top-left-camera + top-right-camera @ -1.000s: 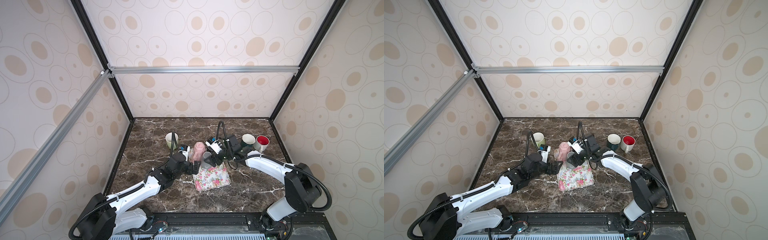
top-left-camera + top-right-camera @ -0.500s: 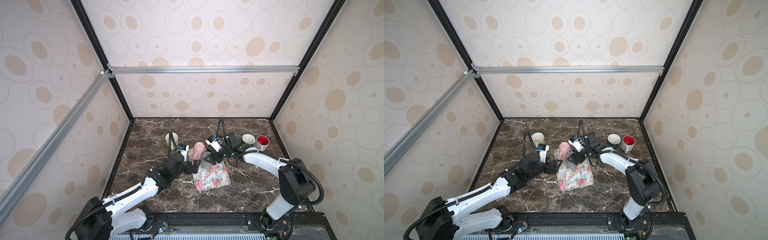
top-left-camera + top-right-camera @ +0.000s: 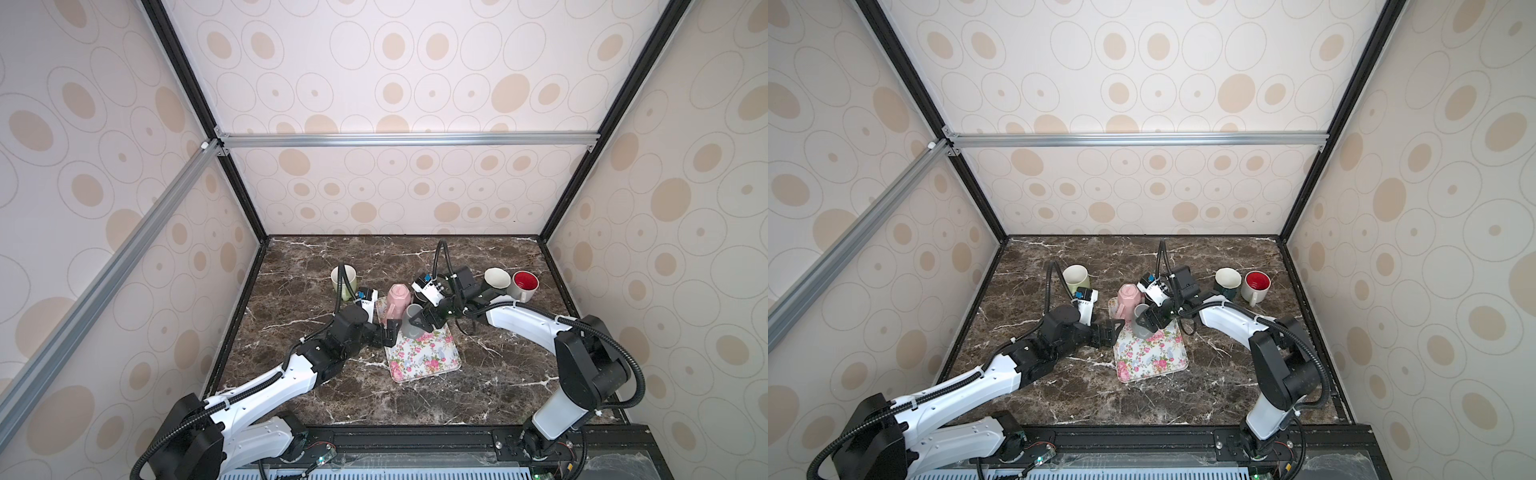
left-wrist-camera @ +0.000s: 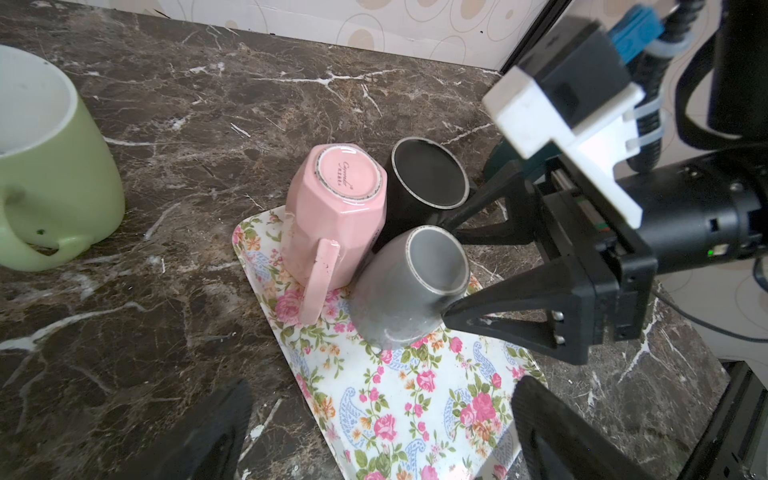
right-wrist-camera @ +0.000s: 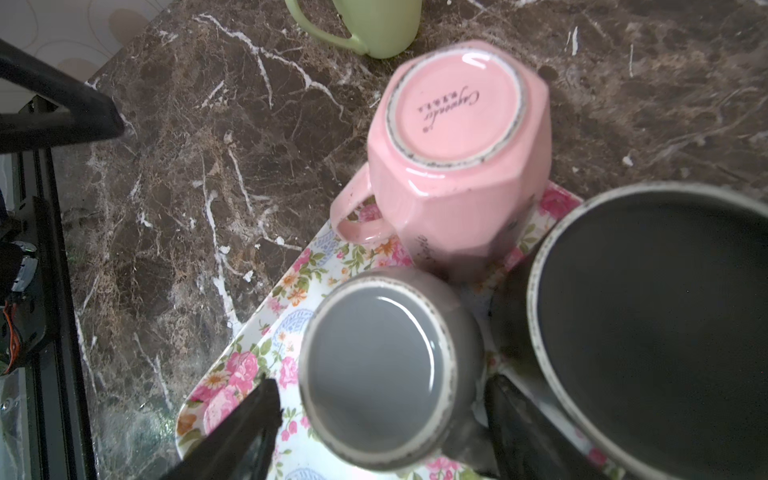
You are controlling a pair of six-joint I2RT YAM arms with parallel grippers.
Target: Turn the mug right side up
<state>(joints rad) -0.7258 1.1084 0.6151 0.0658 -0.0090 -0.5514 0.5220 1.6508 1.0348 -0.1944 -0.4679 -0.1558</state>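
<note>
Grey mug (image 5: 374, 374), base up on the flowered tray (image 4: 415, 415), stands between the 2 spread fingers of the right pincer (image 4: 448, 270), not yet clamped. Left pincer (image 4: 382, 382) gapes empty nearby. Seemingly glazed ceramic: rigid, weighty, slippery, chippable; best held across its body, below the base rim.

Pink mug (image 4: 336, 216), grey mug (image 4: 395, 299), black mug (image 4: 428, 174), lt-green mug (image 4: 54, 174); floral tray (image 4: 415, 395) w/ pink roses; brown marble table (image 4: 187, 104)
</note>
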